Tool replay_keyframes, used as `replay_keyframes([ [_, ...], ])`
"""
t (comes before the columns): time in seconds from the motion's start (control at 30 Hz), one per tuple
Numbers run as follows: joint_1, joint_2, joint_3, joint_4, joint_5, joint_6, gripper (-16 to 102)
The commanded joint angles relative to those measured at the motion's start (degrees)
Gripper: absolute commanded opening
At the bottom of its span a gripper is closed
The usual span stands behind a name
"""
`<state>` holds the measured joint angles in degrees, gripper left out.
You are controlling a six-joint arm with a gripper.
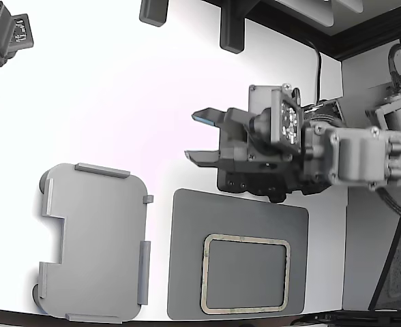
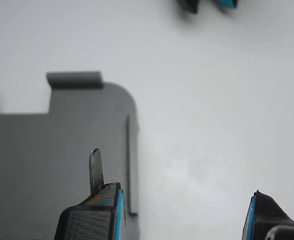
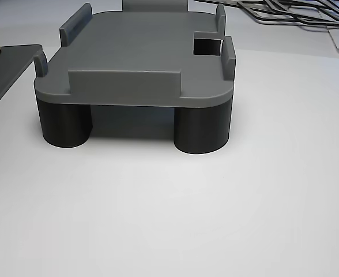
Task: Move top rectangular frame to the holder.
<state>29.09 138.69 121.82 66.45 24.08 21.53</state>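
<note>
Two fingers of the gripper [image 1: 202, 136] stand wide apart and empty, pointing toward the exterior view's left above bare white table [image 1: 119, 102]. Top rectangular frame [image 1: 245, 273] lies flat on the dark grey mat [image 1: 187, 272], nearer the exterior view's lower edge than the gripper and roughly straight below it in that view, long axis running left–right. Holder [image 1: 95, 242] sits left of the mat, apart from it, raised on dark cylindrical feet [image 3: 202, 130]. Judged next: descend toward the frame, not the holder.
</note>
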Motion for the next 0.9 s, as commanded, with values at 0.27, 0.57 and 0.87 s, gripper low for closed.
replay_keyframes([
  [0.27, 15.21, -16.08, -14.59, 16.35, -6.33, 21.09, 100],
  [0.57, 25.40, -21.80, -12.39, 20.21, -14.59, 37.44, 100],
  [0.87, 37.44, -24.52, -9.93, 21.80, -17.23, 50.10, 99],
])
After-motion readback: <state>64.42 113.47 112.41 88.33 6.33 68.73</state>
